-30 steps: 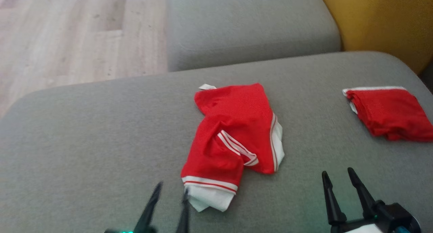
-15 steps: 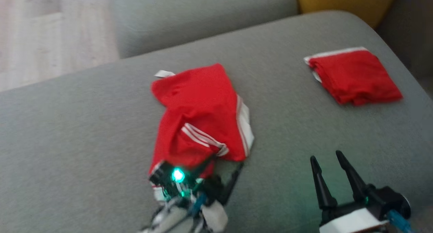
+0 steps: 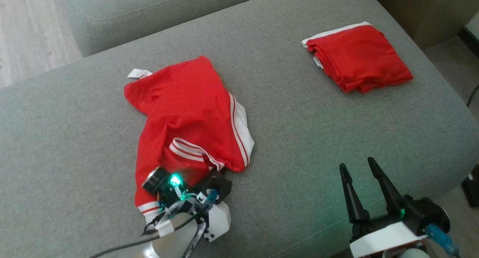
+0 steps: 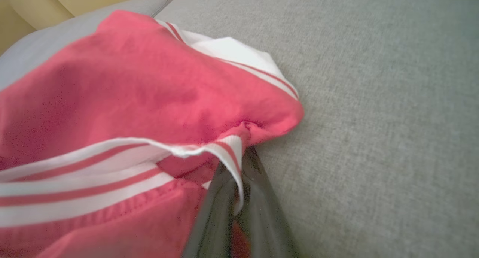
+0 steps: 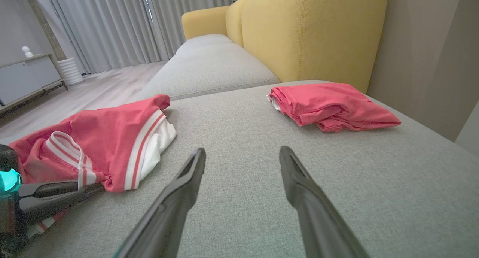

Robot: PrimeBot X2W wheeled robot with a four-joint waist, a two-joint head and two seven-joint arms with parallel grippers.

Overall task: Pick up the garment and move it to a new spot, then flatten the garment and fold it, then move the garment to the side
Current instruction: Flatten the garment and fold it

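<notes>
The garment [image 3: 183, 108], red with white striped bands, lies crumpled on the grey sofa cushion [image 3: 75, 138]. My left gripper [image 3: 219, 172] sits at the garment's near edge, shut on a striped white band. In the left wrist view the two dark fingers [image 4: 258, 198] are pressed together with the band's edge [image 4: 228, 149] pinched between them. The right wrist view shows the garment [image 5: 108, 145] at the left, and the left gripper [image 5: 91, 188] reaches into its fold. My right gripper [image 3: 355, 164] hovers open over bare cushion at the near right, its fingertips [image 5: 198, 157] well apart.
A second red garment [image 3: 357, 57], folded, lies at the cushion's far right corner. Another grey cushion [image 3: 149, 7] adjoins at the back, with wood floor [image 3: 26, 29] to the left. Yellow sofa backrest [image 5: 310, 29] rises behind. The cushion's right edge drops off near my right gripper.
The head camera has tilted and shifted. My left gripper has moved forward onto the garment's near edge and closed on its striped band. The right gripper stays open.
</notes>
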